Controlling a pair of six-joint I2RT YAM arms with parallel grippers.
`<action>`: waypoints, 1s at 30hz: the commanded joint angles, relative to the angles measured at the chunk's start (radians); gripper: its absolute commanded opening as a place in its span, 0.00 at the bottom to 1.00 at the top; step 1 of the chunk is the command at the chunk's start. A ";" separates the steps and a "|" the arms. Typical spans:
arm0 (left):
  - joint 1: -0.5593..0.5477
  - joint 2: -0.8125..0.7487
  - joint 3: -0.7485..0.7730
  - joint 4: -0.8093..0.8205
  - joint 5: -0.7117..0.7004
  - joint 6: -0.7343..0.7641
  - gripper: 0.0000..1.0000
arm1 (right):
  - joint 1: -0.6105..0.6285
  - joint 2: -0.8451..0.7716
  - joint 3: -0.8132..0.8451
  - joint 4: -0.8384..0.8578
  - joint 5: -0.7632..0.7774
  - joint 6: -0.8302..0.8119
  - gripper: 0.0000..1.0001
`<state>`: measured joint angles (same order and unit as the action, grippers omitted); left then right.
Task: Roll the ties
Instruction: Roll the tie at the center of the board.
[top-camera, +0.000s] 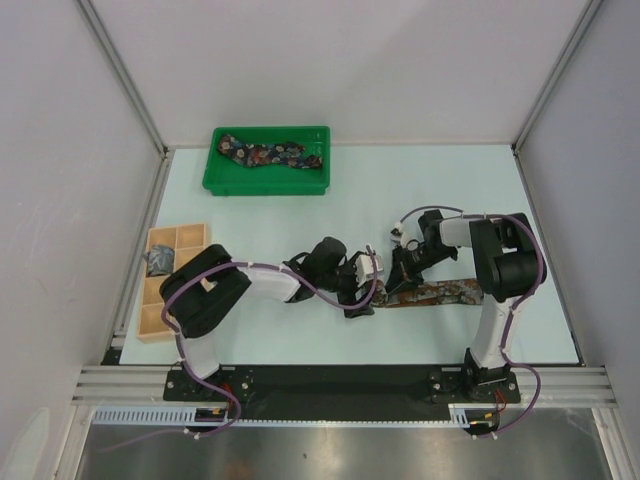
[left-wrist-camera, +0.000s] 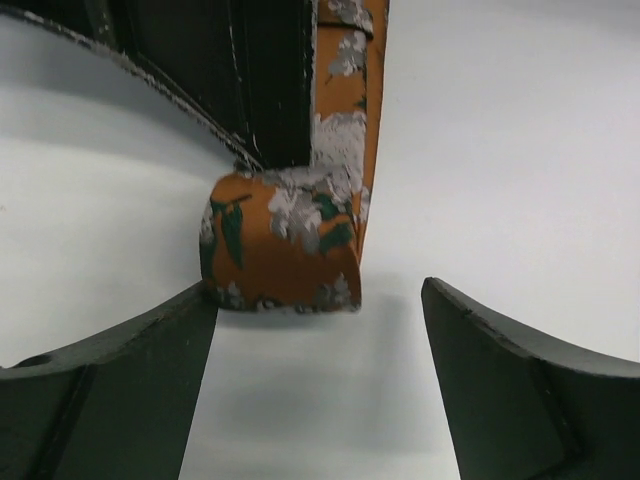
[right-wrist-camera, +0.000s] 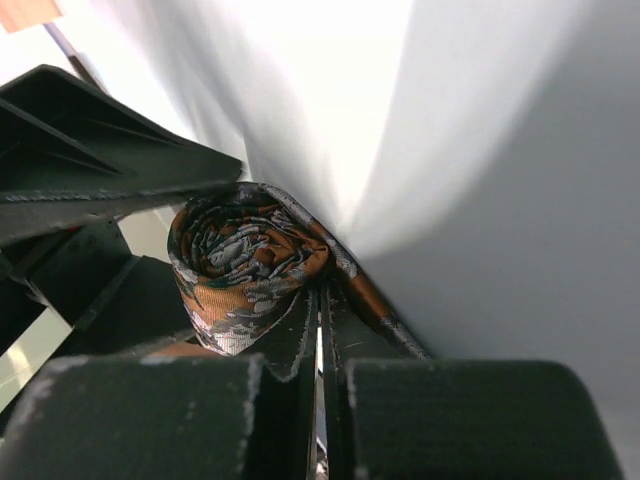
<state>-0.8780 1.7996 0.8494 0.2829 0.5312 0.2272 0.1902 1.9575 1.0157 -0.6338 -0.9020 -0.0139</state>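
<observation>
We note the rust-brown tie (top-camera: 445, 293) flat on the table (top-camera: 300, 215) between the arms, one end wound into a small roll (left-wrist-camera: 285, 240). The right gripper (right-wrist-camera: 320, 300) is fully closed and pressed against the roll, we judge to keep it wound; whether it nips fabric we cannot tell. The left gripper (left-wrist-camera: 318, 300) stands wide, straddling the roll, holding nothing.

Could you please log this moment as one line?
rust-brown printed fabric tie: partly rolled, tail flat on table | left gripper: open, facing roll | right gripper: shut, touching roll
</observation>
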 joint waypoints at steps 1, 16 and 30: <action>0.001 0.058 0.028 0.179 0.073 -0.095 0.87 | 0.048 0.043 0.003 -0.021 0.172 -0.058 0.00; -0.030 0.063 0.125 -0.194 -0.080 0.155 0.22 | 0.025 0.046 0.119 -0.105 0.075 -0.109 0.12; -0.021 0.035 0.194 -0.497 -0.269 0.218 0.15 | 0.005 0.029 0.113 -0.231 0.063 -0.172 0.33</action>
<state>-0.9119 1.8446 1.0245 -0.0204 0.3416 0.4053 0.1574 1.9652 1.1282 -0.8265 -0.8783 -0.1513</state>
